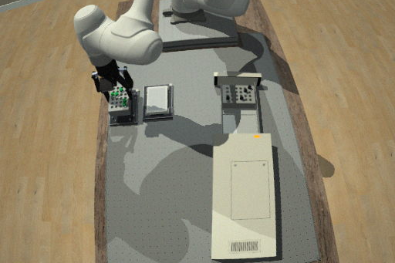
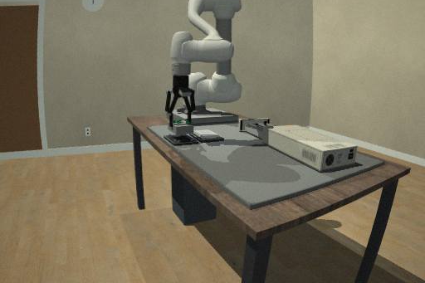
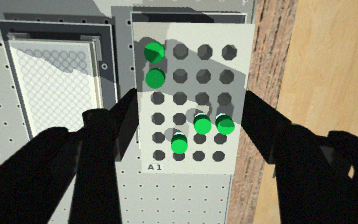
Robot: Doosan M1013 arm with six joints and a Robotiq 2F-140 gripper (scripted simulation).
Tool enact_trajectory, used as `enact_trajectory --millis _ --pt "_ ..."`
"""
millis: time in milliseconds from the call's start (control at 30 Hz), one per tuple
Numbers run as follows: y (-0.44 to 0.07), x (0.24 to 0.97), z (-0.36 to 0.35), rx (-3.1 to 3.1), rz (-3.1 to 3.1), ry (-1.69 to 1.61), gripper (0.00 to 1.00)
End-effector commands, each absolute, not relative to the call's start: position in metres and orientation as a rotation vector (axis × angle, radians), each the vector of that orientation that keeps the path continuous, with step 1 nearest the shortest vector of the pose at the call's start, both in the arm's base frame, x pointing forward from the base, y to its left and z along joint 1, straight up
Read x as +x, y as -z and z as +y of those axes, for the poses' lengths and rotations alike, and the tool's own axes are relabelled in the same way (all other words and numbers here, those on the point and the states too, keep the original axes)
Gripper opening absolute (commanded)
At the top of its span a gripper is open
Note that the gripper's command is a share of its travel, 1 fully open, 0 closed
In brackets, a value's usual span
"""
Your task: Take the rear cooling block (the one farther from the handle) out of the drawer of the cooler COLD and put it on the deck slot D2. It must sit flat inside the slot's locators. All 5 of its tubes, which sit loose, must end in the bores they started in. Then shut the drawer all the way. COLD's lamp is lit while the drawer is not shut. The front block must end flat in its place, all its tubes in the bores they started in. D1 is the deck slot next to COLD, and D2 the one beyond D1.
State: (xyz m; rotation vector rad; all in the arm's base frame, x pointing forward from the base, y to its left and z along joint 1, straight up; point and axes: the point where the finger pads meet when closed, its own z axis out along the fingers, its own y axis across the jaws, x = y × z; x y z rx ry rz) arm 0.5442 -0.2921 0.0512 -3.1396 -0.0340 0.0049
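Observation:
My gripper (image 3: 189, 104) is shut on the rear cooling block (image 3: 192, 97), a light grey block marked A1, with one finger on each long side. Its green tubes (image 3: 154, 51) stand upright in their bores, two at the far corner and three near the marked end. The block (image 1: 119, 99) is level and low over deck slot D2 (image 1: 123, 116) at the table's left edge; I cannot tell whether it touches the slot. COLD's drawer is open. The front block (image 1: 239, 94) with dark tubes sits flat near the handle (image 1: 237, 79). COLD's lamp (image 1: 256, 136) is lit orange.
Slot D1 (image 1: 158, 99) holds a white plate, close beside the right of D2. The beige cooler COLD (image 1: 244, 194) lies at the right of the grey deck. The table's wooden edge (image 3: 265, 45) runs just past D2. The robot base (image 1: 198, 17) stands at the far end.

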Motion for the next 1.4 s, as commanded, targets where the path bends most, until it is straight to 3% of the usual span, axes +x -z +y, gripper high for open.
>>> enact_trajectory --millis 0,1367 --pt "-0.0467 0.5415 -0.2927 -3.141 -0.045 -0.008 0.10" --pt "-0.0434 0.5401 -0.2919 -3.141 -0.045 -0.010 0.10"
